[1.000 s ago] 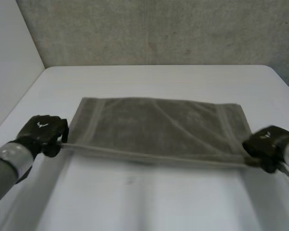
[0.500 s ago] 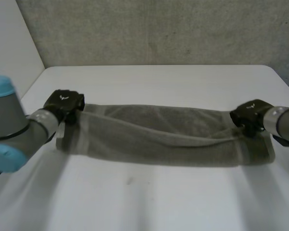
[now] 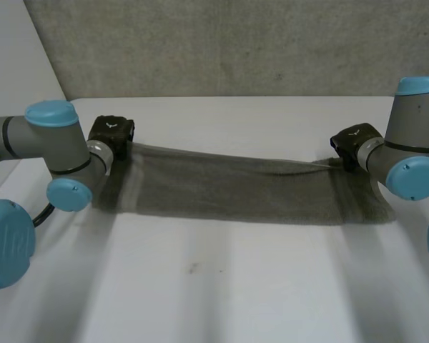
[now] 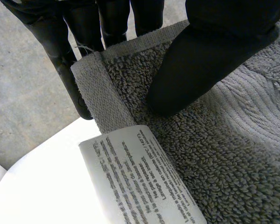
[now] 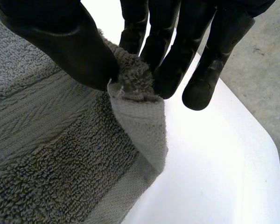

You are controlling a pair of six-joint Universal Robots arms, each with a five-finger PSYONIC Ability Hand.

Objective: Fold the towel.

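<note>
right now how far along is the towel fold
Done: the towel looks doubled into a long strip on the table. In hand: the left hand and right hand each pinch a far corner. Left: letting go, then probably folding the strip shorter.

Only printed text I can find: a white care label (image 4: pixel 140 182) sewn into the hem of the towel (image 4: pixel 224 154), at the corner pinched by the left hand (image 4: pixel 210 56), just beside its thumb in the left wrist view. The label sticks out past the towel edge over the white tabletop (image 4: pixel 42 186). It carries several lines of small black print running along its length. The print is too small and skewed to read word by word. One line has a bracketed bit with a slash, characters not certain. In the head view there's a small white logo mark on the back of the left hand, and the same on the right hand (image 3: pixel 354 141). It's a symbol, no letters legible.
</note>
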